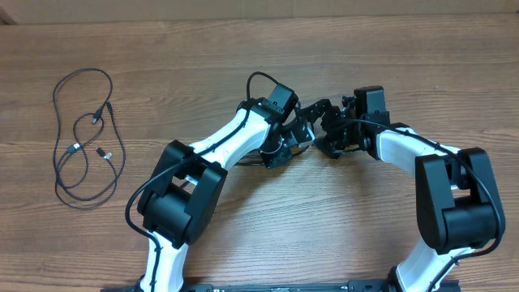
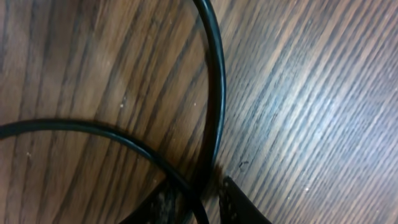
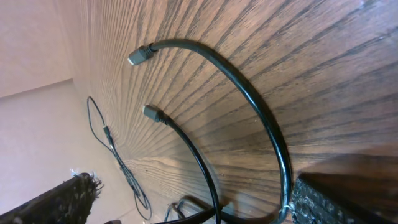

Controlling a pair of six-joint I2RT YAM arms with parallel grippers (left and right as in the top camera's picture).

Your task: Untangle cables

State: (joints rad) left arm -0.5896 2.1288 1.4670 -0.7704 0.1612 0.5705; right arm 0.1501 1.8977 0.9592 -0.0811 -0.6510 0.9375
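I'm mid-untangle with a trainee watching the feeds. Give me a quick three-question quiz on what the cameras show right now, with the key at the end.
1. True or false: the loose loop of thin black cable at the left of the brown wooden table lies apart from both arms.
2. Pick one: in the right wrist view, the right fingers stand A) wide apart, B) pinched on a grey plug, C) out of view.
3. In a word: in the left wrist view, do the two black cable strands cross or run side by side?
Key: 1 true; 2 A; 3 cross.
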